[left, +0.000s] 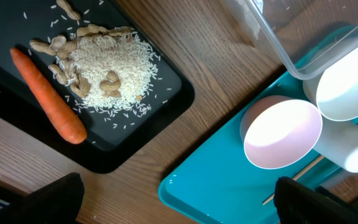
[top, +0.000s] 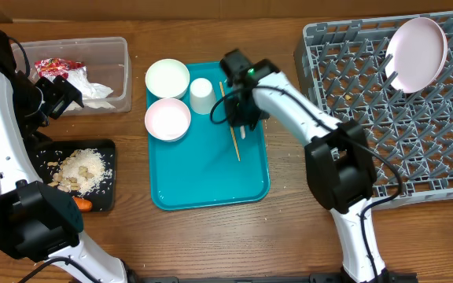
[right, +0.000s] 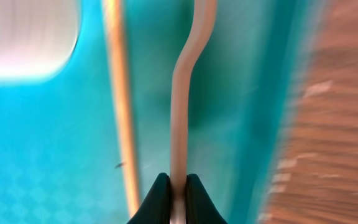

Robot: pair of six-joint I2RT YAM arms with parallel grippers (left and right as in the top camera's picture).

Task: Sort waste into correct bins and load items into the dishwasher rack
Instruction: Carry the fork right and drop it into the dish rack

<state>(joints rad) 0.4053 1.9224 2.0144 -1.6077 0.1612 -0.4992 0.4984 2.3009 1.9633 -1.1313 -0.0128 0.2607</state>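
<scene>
My right gripper [right: 178,180] is shut on the handle of the white fork [right: 180,118], low over the teal tray [top: 211,181]. The thin wooden stick [right: 120,112] lies just left of the fork, and the white cup [right: 23,37] is at the upper left. On that tray sit a white bowl [top: 167,78], a pink bowl [top: 167,119] and the cup [top: 201,95]. My left gripper [left: 179,208] hangs open over the table between the black tray [left: 166,106] and the clear tub. The black tray holds rice [left: 107,71] and a carrot [left: 47,94].
The clear tub [top: 104,47] at the back left holds a red wrapper [top: 53,67] and a crumpled napkin [top: 89,88]. The grey dishwasher rack [top: 415,134] fills the right side, with a pink plate [top: 418,53] standing in its far corner.
</scene>
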